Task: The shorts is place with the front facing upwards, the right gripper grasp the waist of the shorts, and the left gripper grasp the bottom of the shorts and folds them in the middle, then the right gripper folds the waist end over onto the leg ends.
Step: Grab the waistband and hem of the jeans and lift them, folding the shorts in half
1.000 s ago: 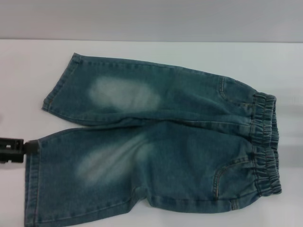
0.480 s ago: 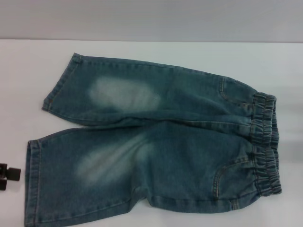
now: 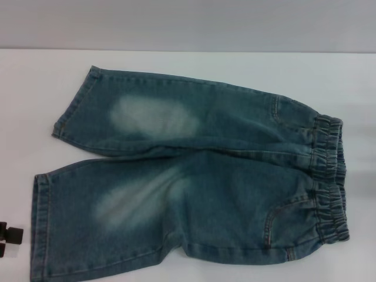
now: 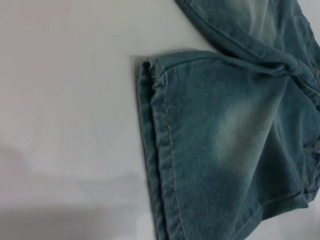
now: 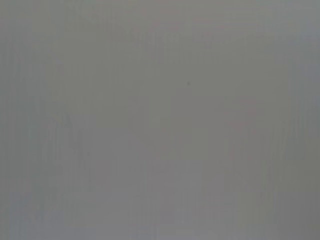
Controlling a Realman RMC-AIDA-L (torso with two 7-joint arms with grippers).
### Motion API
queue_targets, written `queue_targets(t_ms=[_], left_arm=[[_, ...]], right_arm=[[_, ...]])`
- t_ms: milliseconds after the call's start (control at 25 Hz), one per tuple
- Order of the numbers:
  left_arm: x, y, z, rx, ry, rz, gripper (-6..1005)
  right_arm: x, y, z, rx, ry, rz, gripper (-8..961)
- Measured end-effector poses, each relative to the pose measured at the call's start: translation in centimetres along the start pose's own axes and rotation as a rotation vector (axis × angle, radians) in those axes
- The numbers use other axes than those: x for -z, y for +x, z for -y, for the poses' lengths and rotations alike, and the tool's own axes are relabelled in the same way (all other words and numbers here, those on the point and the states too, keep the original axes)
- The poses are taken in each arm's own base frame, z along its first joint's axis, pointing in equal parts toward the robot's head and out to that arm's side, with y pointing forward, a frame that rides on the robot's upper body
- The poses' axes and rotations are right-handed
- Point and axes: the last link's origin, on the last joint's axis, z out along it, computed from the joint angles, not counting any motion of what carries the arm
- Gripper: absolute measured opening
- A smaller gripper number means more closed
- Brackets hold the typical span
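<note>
- Denim, head view: long blue-green denim shorts [image 3: 194,182] with pale faded thigh patches lie flat and unfolded, front pockets up, on the white worktop [image 3: 188,61]. Ruched darker elastic waist of the shorts [image 3: 329,176] is on the robot's right; the two straight stitched leg hems, i.e. the bottom of the shorts [image 3: 41,226], are on its left.
- Change: the black two-pronged left claw [image 3: 7,238] stood at the near leg's hem a second ago; it has since dropped toward the lower left corner and now sits just off the hem, not touching it. Only a sliver shows, so I cannot tell whether it is spread or pressed together.
- My read: hem not gripped, the first fold has not started, and the left claw still needs to line up on the hem.
- Right claw: not seen in this view.
- Left wrist view: near leg hem and a faded patch over bare white worktop, shadow along one edge; no fingers visible.
- Right wrist view: plain grey only, no cloth, no claw.
- Room: pale grey wall behind the worktop's far edge.
</note>
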Motion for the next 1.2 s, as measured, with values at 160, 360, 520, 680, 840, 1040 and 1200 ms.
queue_targets(t_ms=[160, 360, 520, 680, 840, 1040, 1200], left_arm=[[-0.1, -0.1, 0.1, 0.003, 0.000, 0.003, 826], [-0.5, -0.4, 0.5, 0.015, 0.011, -0.003, 826], [-0.8, -0.4, 0.5, 0.017, 0.012, 0.000, 825], [-1.2, -0.6, 0.5, 0.016, 0.009, 0.012, 825], [-1.7, -0.9, 0.5, 0.017, 0.007, 0.028, 826], [-2.3, -1.1, 0.5, 0.014, -0.001, 0.033, 826], [-2.6, -1.2, 0.5, 0.015, -0.002, 0.033, 825]], right_arm=[[-0.3, -0.1, 0.0, 0.000, 0.002, -0.001, 602], [-0.7, -0.4, 0.1, 0.002, 0.004, 0.004, 602], [-1.0, -0.5, 0.1, 0.003, 0.004, -0.001, 602], [-1.2, -0.5, 0.0, 0.005, 0.003, -0.010, 602], [-1.3, -0.5, 0.0, 0.008, 0.000, -0.015, 602], [-1.4, -0.6, 0.2, 0.010, 0.004, -0.015, 602], [-1.6, -0.8, 0.2, 0.013, -0.001, -0.010, 602]])
